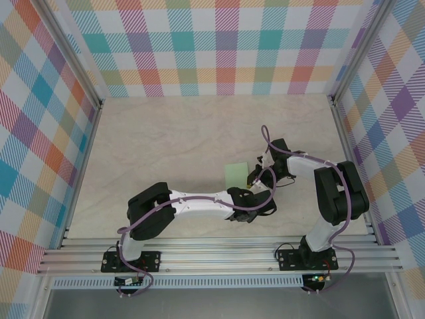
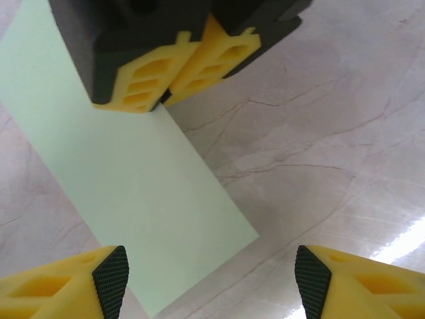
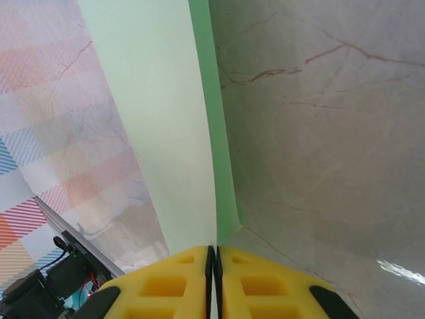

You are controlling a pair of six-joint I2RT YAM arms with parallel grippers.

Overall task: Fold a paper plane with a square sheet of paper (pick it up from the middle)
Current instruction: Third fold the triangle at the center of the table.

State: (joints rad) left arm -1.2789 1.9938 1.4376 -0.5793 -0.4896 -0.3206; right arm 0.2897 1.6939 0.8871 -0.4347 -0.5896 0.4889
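The square sheet of paper (image 1: pixel 235 174) is pale mint-green and lies folded double as a narrow rectangle near the middle of the table. My right gripper (image 1: pixel 254 177) is shut on its right edge. In the right wrist view the doubled sheet (image 3: pixel 159 133) runs up from between the closed yellow fingers (image 3: pixel 214 256). Seen from the left wrist, the sheet (image 2: pixel 133 199) lies flat, with the right gripper's yellow fingertips (image 2: pixel 179 73) pinching its far edge. My left gripper (image 2: pixel 211 282) hangs open just above the sheet's near corner, holding nothing.
The table top (image 1: pixel 172 139) is pale marble, closed in by plaid walls (image 1: pixel 219 46) at the back and sides. An aluminium rail (image 1: pixel 219 256) carries both arm bases along the near edge. A purple cable (image 1: pixel 265 136) loops above the right wrist.
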